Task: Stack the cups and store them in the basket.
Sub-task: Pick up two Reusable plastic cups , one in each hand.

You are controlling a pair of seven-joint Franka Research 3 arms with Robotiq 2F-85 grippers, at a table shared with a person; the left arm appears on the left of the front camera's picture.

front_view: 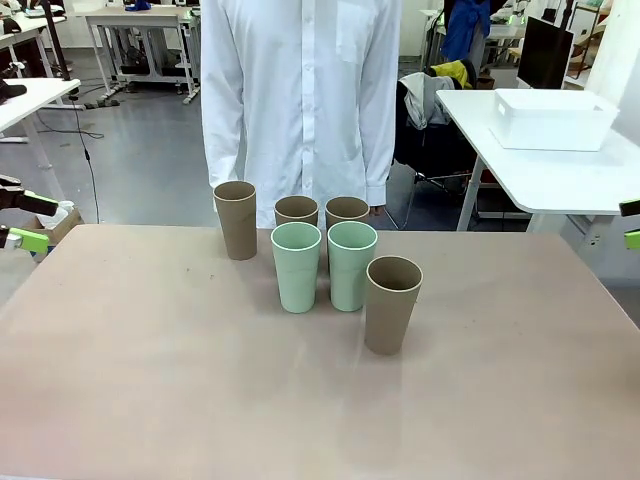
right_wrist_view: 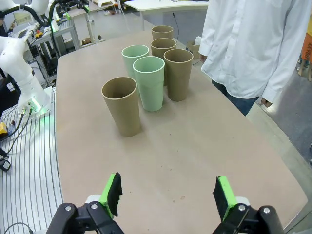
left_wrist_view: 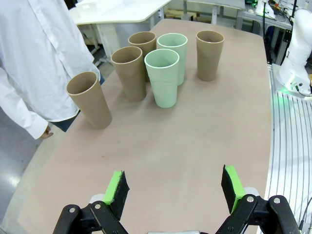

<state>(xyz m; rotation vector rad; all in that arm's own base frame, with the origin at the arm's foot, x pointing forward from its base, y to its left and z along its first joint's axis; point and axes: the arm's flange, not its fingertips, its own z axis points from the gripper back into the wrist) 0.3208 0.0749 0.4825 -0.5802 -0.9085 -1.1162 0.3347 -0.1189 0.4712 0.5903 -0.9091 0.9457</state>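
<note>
Right now you have both claws released and empty: left gripper (left_wrist_view: 173,187), right gripper (right_wrist_view: 168,192). Nearest tan cup (front_view: 392,304) stands front-right of the mint cups (front_view: 297,267); two tan cups (front_view: 296,210) stand directly behind them, a fourth tan cup (front_view: 236,219) back-left. The basket (front_view: 553,119) sits far back-right of them, on a white side table (front_view: 560,175).

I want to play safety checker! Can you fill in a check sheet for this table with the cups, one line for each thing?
Surface: brown table, flat, with a few tiny specks.
Job's things: four tan cups and two mint cups, all upright and unstacked, grouped near the far side; white basket sits on another table, far right.
Clutter: nothing seen.
Grippers: left gripper open and empty; right gripper open and empty; both well back from the cups.
Cables: thin cables off the table's edge, near an arm's base.
Surroundings: person in a white shirt stands at the far side; other tables behind.
</note>
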